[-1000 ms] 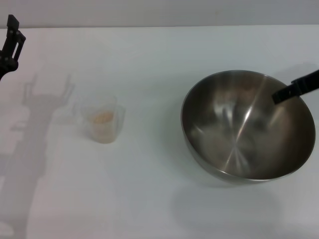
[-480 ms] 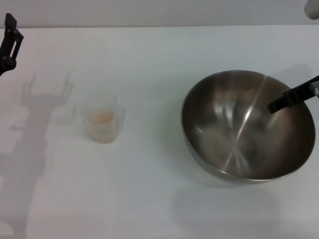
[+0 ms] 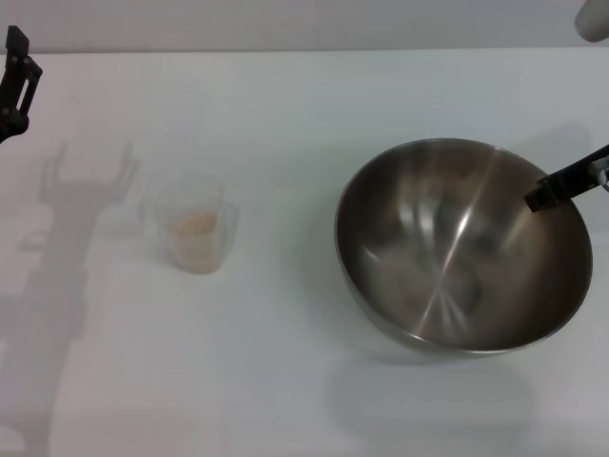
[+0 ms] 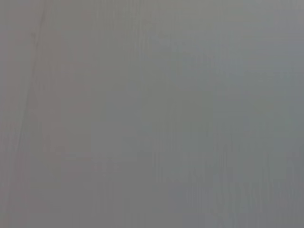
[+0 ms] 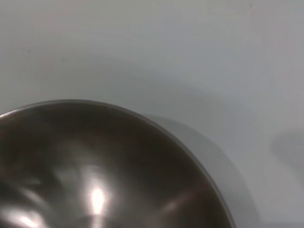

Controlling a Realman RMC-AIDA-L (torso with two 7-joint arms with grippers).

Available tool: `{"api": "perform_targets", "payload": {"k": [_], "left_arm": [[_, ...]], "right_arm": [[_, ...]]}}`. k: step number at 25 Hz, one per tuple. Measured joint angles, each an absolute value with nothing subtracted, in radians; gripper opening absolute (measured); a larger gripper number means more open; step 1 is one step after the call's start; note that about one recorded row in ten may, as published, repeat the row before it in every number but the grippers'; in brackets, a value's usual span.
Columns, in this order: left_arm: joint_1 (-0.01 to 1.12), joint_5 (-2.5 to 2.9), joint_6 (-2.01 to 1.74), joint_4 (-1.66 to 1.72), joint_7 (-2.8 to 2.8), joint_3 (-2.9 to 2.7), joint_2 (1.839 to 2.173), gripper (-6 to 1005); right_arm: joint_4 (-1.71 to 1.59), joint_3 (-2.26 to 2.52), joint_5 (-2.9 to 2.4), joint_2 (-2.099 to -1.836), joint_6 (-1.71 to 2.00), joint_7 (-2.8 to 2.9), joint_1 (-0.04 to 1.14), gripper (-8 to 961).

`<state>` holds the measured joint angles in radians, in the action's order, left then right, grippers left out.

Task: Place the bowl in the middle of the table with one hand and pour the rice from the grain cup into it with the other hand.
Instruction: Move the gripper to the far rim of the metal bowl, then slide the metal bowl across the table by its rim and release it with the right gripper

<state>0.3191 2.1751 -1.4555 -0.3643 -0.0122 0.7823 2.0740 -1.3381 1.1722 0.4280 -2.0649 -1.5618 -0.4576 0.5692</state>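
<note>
Plain white matte table [image 3: 285,105], then wide shiny stainless-steel bowl [image 3: 457,248] right of centre, the right gripper closing on its right rim, small clear plastic grain cup [image 3: 193,228] with beige rice [image 3: 195,225] well left, left gripper [image 3: 17,81] at far-left edge, finger state unclear.

We see the stainless-steel mixing bowl [image 3: 460,249] on the white tabletop [image 3: 285,105], its shiny inside facing up and its rim tipped slightly, with the right gripper's [image 3: 561,183] dark fingers [image 3: 547,190] at its far right rim. Well apart from those fingers, nearer the left gripper [image 3: 17,81], the clear grain cup [image 3: 193,228] stands upright, holding pale beige rice [image 3: 196,225].
</note>
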Motion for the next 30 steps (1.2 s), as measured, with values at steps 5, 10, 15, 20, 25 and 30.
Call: {"api": "perform_targets", "payload": {"k": [5, 10, 15, 20, 25, 30], "left_arm": [[0.319, 2.175, -1.458, -0.366, -0.012, 0.781, 2.074, 862], [0.32, 2.177, -1.463, -0.369, -0.012, 0.778, 2.074, 861], [0.32, 2.176, -1.464, -0.367, -0.012, 0.776, 2.074, 861], [0.323, 2.175, -1.464, -0.364, -0.012, 0.775, 2.077, 861], [0.325, 2.177, -1.464, -0.364, -0.012, 0.775, 2.077, 862], [0.324, 2.18, -1.464, -0.368, -0.012, 0.775, 2.076, 862]], "right_arm": [[-1.342, 1.158, 0.437, -2.07, -1.557, -0.473, 0.565, 122], [-1.37, 1.106, 0.487, -2.074, -1.539, -0.498, 0.553, 54], [-1.414, 1.043, 0.551, -2.074, -1.524, -0.533, 0.533, 30], [-1.48, 1.032, 0.649, -2.075, -1.474, -0.575, 0.485, 20], [-1.477, 1.043, 0.753, -2.076, -1.423, -0.617, 0.458, 21], [-1.393, 1.091, 0.778, -2.077, -1.382, -0.624, 0.473, 23]]}}
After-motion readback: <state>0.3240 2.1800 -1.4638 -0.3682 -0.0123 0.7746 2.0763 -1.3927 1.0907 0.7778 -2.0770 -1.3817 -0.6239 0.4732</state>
